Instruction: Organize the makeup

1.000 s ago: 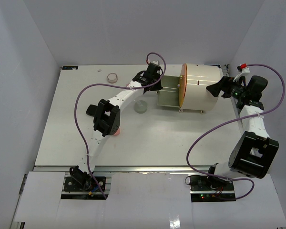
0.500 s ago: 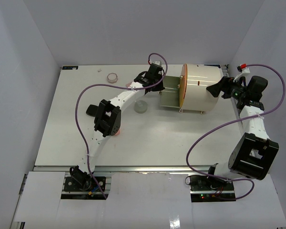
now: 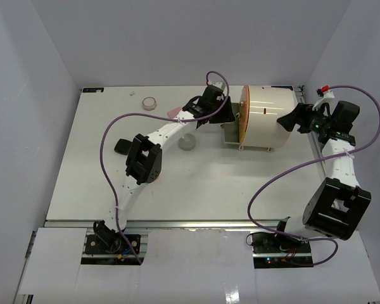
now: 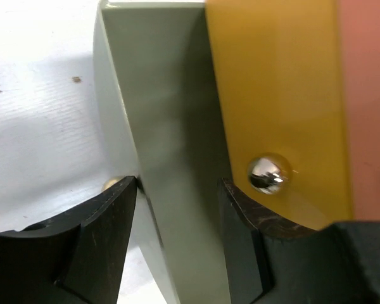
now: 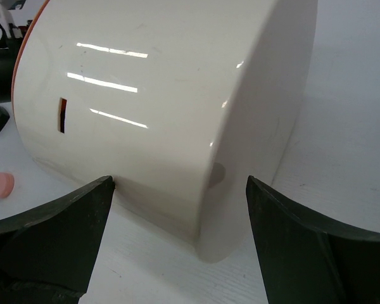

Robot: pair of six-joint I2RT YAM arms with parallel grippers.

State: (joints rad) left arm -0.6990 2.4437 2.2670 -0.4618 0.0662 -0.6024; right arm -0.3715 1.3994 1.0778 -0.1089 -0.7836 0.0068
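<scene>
Jar (image 3: 187,142) sits left of left hand (image 4: 177,187), which clamps drawer (image 4: 171,114).

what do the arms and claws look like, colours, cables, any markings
The left arm and right arm are white tubes with chunky black joint housings. A purple cable loops loosely along each. The left claw and right claw have matte black wedge-shaped fingers. A small red tag sits near the right wrist.

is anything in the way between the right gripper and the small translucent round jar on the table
Yes. The large cream drum-shaped case stands directly between the right gripper and the small translucent round jar; the gripper's open fingers flank the case's rear.
</scene>
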